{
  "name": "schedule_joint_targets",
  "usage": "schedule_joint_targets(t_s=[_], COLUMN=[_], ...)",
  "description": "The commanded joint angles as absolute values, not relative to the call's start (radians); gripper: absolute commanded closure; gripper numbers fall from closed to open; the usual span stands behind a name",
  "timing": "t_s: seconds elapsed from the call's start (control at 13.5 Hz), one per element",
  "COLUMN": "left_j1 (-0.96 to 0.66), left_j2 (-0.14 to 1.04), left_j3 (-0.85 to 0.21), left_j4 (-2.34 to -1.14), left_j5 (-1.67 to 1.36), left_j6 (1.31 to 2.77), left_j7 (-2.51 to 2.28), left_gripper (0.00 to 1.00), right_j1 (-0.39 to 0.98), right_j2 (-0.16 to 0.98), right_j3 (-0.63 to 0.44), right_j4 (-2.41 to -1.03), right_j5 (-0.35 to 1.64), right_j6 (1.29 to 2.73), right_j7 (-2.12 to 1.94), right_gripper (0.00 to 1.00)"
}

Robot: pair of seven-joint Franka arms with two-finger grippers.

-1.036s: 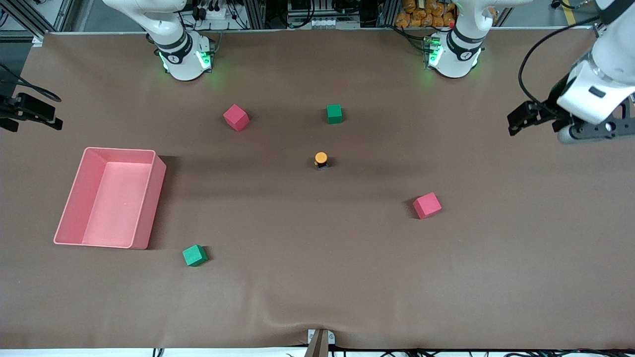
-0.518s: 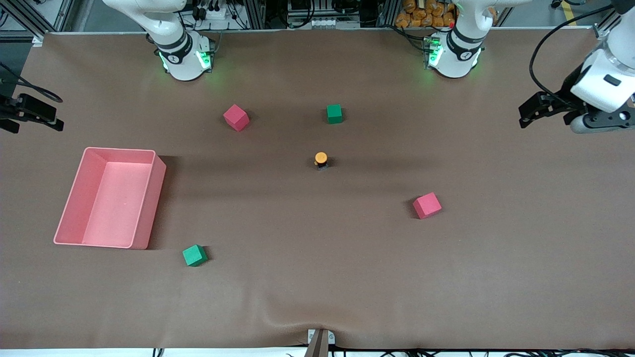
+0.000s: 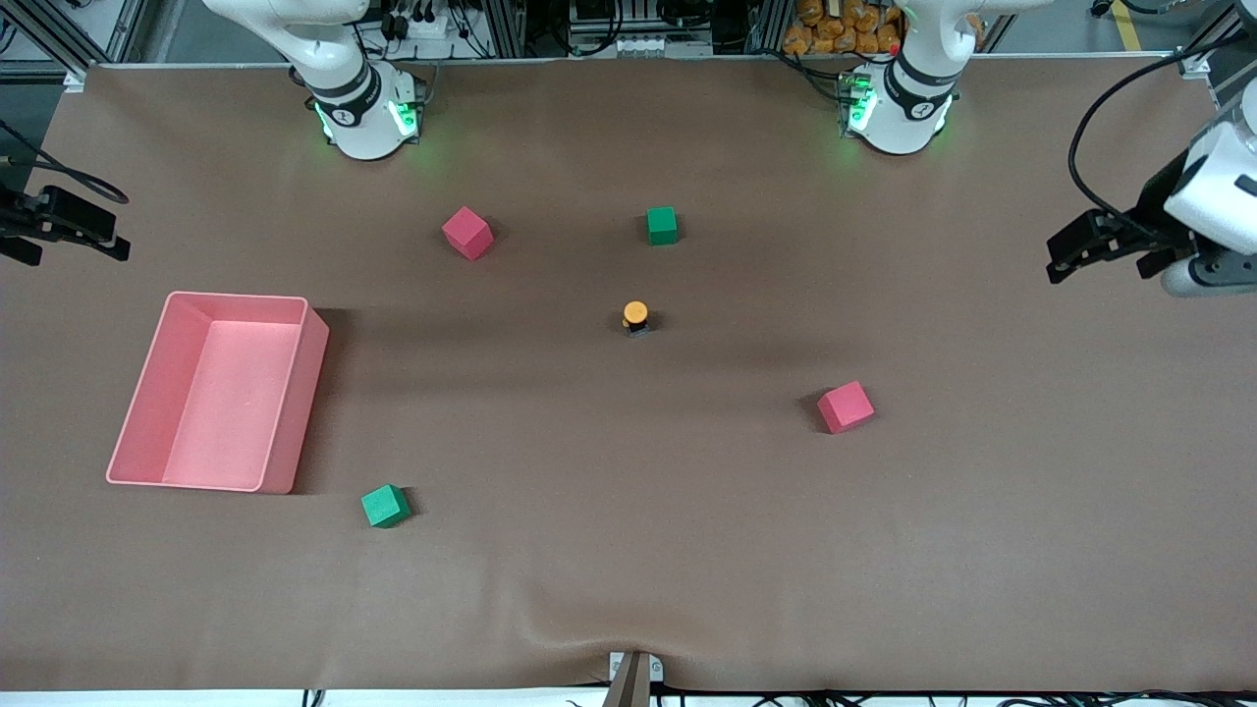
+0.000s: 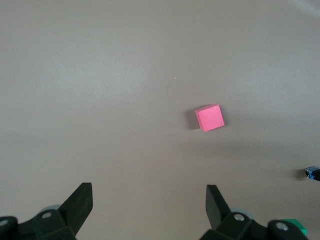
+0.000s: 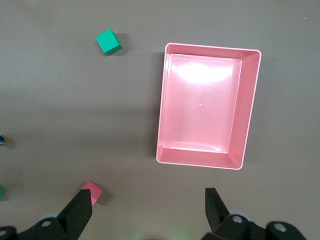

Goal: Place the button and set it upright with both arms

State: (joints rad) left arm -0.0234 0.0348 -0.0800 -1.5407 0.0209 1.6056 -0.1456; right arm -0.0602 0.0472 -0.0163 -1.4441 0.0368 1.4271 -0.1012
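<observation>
Retreating toward its own end of the table, the left gripper [image 3: 1065,253] has drawn farther from the centre across the last second — it now hangs over bare mat at the table's edge, fingers spread wide and holding nothing, as the left wrist view confirms. Nothing on the mat has shifted in that time.

At mid-table the button [image 3: 635,318] stands with its orange cap up on its dark body, so its long axis looks vertical; the job of uprighting it appears done. It sits between the green cube [image 3: 662,225], which lies farther from the front camera, and the red cube [image 3: 846,407], which lies nearer to it and toward the left arm's end.

Over the opposite end hangs the right gripper [image 3: 93,231], above the mat beside the pink bin [image 3: 313,324]; its wrist view shows its fingers [image 5: 80,210] parted and empty, looking down on the bin.

Both grippers are well apart from the button — one to each end of the table, roughly level with it, neither clearly the closer. Any further reach would mean travelling inward along the table's length.
</observation>
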Motion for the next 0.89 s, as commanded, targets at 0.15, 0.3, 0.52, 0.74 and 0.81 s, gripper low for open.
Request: schedule_joint_targets(t_s=[0.15, 0.3, 0.52, 0.74, 0.81], left_j1=[-0.032, -0.031, -0.05, -0.051, -0.051], left_j2=[0.049, 0.048, 0.046, 0.049, 0.049], left_j3=[-0.071, -0.064, -0.031, -0.026, -0.028], left_j4=[-1.493, -1.496, -1.493, -1.494, -1.494], left_j5=[0.003, -0.043, -0.052, -0.04, -0.034], left_j6=[1.557, 1.548, 1.548, 1.54, 1.536], left_j7=[-0.12, -0.123, -0.117, -0.097, -0.084], left_gripper=[0.0, 0.0, 0.0, 0.0, 0.0], right_j1=[-0.069, -0.068, -0.061, -0.067, -0.071], right_j2=[0.054, 0.054, 0.052, 0.054, 0.055], right_j3=[-0.014, -0.014, -0.014, -0.014, -0.014], right_j4=[-1.427, -1.427, -1.427, -1.425, -1.427], right_j5=[0.044, 0.044, 0.044, 0.046, 0.045], right_j6=[1.416, 1.416, 1.42, 1.431, 1.433], right_j7=[-0.098, -0.098, -0.098, -0.098, -0.1], right_gripper=[0.0, 0.0, 0.0, 0.0, 0.0])
